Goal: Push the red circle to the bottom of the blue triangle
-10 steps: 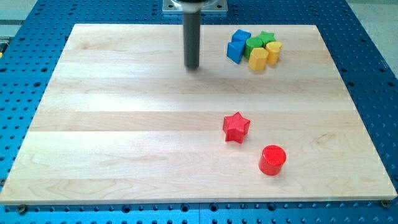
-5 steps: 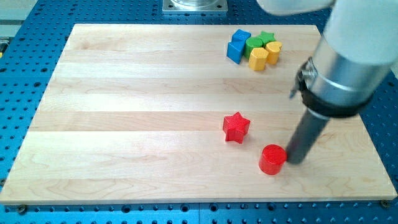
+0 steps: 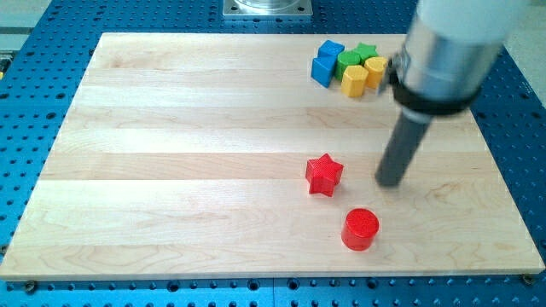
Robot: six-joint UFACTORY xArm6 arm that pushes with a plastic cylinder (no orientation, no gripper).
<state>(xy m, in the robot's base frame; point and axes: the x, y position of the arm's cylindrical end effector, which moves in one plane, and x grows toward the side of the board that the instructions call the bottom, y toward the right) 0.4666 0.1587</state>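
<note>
Our rod carries no pincer, so nothing is held. My tip [image 3: 391,182] sits on the pale wooden board [image 3: 171,153], just right of the red star block [image 3: 323,174] and above-right of the red circle block [image 3: 360,229], touching neither. The red circle lies near the board's bottom edge, well apart from the cluster at the view's top: two blue blocks [image 3: 326,62], shapes hard to make out, a green star-like block [image 3: 357,55], and two yellow blocks [image 3: 362,76]. Our arm's blurred upper body covers the top-right area and is cut off by the view's top edge.
</note>
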